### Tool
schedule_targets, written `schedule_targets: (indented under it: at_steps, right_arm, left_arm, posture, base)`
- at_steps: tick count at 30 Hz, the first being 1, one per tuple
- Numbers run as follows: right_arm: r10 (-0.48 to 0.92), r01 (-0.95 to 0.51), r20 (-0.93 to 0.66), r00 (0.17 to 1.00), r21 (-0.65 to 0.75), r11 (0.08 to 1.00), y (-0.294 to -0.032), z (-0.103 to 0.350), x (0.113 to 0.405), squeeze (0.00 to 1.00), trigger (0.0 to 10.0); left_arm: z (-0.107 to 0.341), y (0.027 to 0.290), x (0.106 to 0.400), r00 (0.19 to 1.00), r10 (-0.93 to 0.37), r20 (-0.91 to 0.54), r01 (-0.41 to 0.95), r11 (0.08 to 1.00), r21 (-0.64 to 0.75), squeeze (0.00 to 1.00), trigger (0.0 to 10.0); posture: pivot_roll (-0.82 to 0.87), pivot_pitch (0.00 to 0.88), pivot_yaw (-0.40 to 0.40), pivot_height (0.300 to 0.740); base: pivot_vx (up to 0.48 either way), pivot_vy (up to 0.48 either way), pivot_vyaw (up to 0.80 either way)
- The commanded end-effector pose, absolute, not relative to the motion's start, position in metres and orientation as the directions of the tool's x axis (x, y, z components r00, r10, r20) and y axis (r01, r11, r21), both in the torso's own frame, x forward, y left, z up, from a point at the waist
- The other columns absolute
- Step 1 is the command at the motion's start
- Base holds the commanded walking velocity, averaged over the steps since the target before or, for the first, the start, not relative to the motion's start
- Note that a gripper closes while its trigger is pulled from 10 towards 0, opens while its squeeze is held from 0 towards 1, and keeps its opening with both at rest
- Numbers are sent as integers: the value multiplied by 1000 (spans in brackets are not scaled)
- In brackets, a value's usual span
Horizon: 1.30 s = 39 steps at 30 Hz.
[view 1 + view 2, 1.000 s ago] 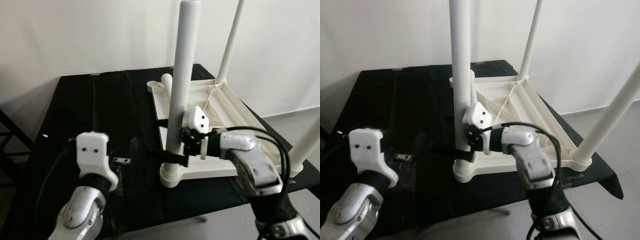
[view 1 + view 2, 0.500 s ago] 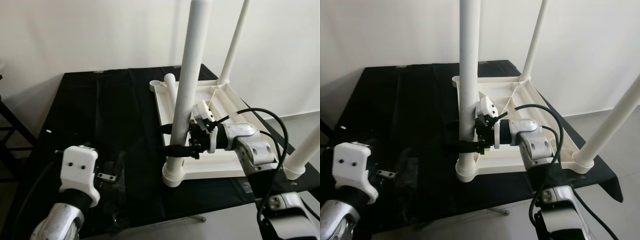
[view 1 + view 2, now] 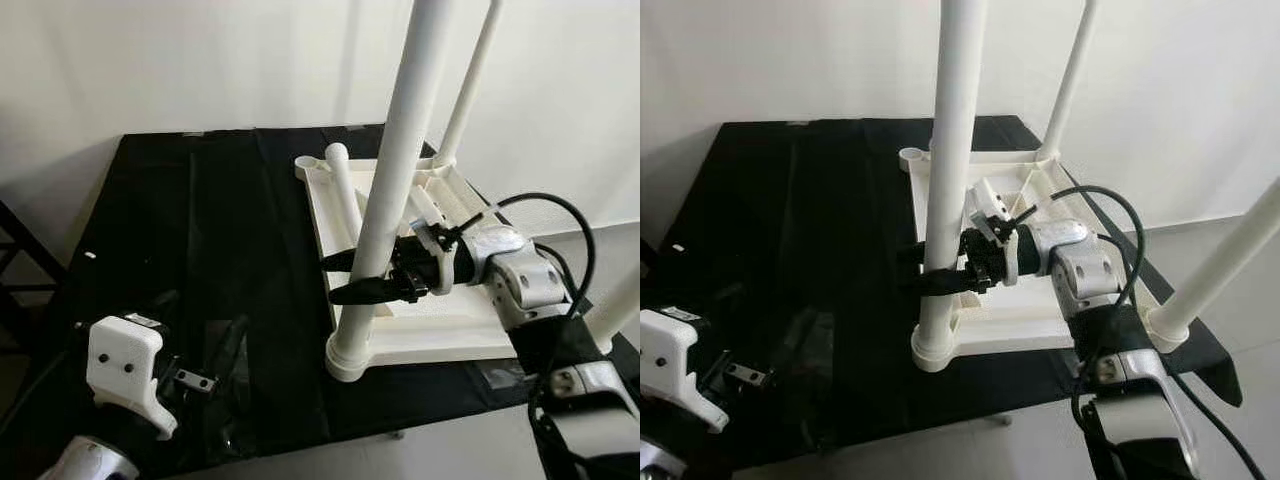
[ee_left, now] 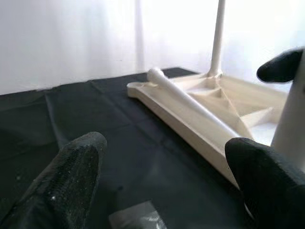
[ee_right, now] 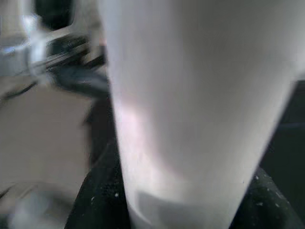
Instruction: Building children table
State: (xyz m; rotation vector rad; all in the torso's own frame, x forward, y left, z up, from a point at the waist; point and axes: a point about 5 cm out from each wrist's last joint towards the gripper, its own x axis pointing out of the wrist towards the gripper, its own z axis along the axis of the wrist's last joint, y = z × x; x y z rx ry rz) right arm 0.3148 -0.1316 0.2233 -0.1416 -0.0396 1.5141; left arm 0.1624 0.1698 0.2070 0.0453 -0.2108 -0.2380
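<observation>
Table leg (image 3: 392, 190) upright in upturned tabletop (image 3: 455, 335), right gripper (image 3: 345, 277) clasping it

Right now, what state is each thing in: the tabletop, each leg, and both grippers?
Tabletop: upside down on the black table.
Near leg: upright in its corner socket.
Far leg: upright.
Loose leg: lying on the tabletop.
Right gripper: fingers around the near leg.
Left gripper: open, holding nothing.

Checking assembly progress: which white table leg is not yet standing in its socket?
The white plastic leg lying flat along the upturned white tabletop's left edge; the others stand upright.
</observation>
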Motion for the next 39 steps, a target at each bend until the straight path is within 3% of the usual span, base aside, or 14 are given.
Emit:
schedule_targets:
  at_steps: [1,3,5,12,13,14,15,16,20,26,27,32,38,39]
  right_arm:
    - [865,-862,-27,502,-98,497,-113,198,313,0,0]
    - [865,-862,-27,502,-98,497,-113,198,313,0,0]
    - [564,-569,-77,822,-69,819,-112,171,284,0,0]
    - [514,-521,-85,854,-124,845,-113,175,290,0,0]
    - [507,-513,-78,858,-117,850,-111,178,293,0,3765]
    - [508,-514,-78,858,-113,851,-108,180,293,0,10000]
    - [514,-519,-77,854,-110,847,-105,182,294,0,10000]
    - [528,-531,-64,847,-99,841,-102,186,294,835,10000]
    - [588,-591,-54,807,-73,803,-95,192,294,1000,10000]
    - [855,-851,71,513,-88,518,-83,230,297,1000,10000]
    - [931,-918,55,360,-157,364,-88,239,299,0,10000]
    - [990,-970,-117,78,-240,48,-113,242,308,0,10000]
    - [993,-976,-111,43,-217,18,-119,252,315,0,10000]
    - [993,-976,-98,60,-215,38,-121,258,324,0,0]
  left_arm:
    - [206,170,165,944,-260,205,250,965,75,0,10000]
    - [206,170,165,944,-260,205,250,965,75,0,10000]
    - [206,173,169,939,-271,211,257,962,90,0,10000]
    - [205,176,172,936,-279,216,265,960,89,0,10000]
    - [205,176,171,936,-276,220,263,961,88,0,10000]
    - [204,177,171,936,-272,224,260,962,84,0,10000]
    - [204,178,171,936,-268,227,257,963,78,0,10000]
    - [204,179,172,936,-268,230,259,963,72,0,10000]
    - [203,179,173,933,-276,230,269,961,64,0,10000]
    - [203,177,173,928,-295,227,292,955,47,0,10000]
    - [203,176,174,927,-298,228,296,954,45,0,10000]
    - [203,173,173,925,-300,233,299,953,41,0,10000]
    - [204,171,172,924,-301,236,300,953,39,0,10000]
    - [203,171,172,924,-300,236,300,953,36,0,10000]
  posture:
    - [-114,111,-93,740]
    - [-114,111,-93,740]
    - [-135,105,-66,740]
    - [-111,86,-88,740]
    - [-108,82,-89,740]
    - [-108,78,-90,740]
    - [-108,77,-90,740]
    - [-105,73,-90,740]
    - [-105,71,-88,740]
    - [-100,72,-89,740]
    - [-97,72,-90,740]
    - [-85,82,-97,740]
    - [-71,88,-103,740]
    - [-66,92,-99,740]
  base:
    - [0,0,0]
    - [0,0,0]
    - [0,0,0]
    - [0,0,0]
    - [0,0,0]
    - [0,0,0]
    - [0,0,0]
    - [0,0,0]
    - [0,0,0]
    - [0,0,0]
    - [0,0,0]
    - [0,0,0]
    - [0,0,0]
    - [0,0,0]
